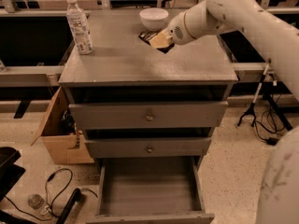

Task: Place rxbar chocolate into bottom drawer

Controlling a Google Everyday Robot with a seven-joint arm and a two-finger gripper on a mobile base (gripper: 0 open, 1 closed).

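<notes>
Rxbar chocolate [145, 35]: a black wrapper is seen held above the cabinet's top surface [140, 64], toward its rear right. It is partly covered by the gripper, with dark corners showing on either side.
Gripper [161, 40]: it is held above the rear right of the cabinet top, with its tan tip laid right on the bar. The bar is clamped.
Arm [243, 13]: a white arm is reached in from the right of the cabinet, above its top.
Bottom drawer [149, 185]: the lowest drawer of the cabinet is pulled well out toward the camera, and a plain grey inside is shown.
Upper drawers: the top drawer [147, 115] and the middle drawer [148, 147] of the cabinet are each fitted with a round knob. Both are drawn out a little, far less than the lowest one.
Bowl [154, 18]: a white bowl is set at the rear middle of the cabinet top, just behind the bar.
Bottle [78, 24]: a clear capped bottle is stood upright at the rear left of the cabinet top, well apart from the bar.
Cardboard box [58, 139]: an open box is seen on the floor against the cabinet's left side.
Cables [56, 190]: dark cords are seen on the floor to the front left of the cabinet.
</notes>
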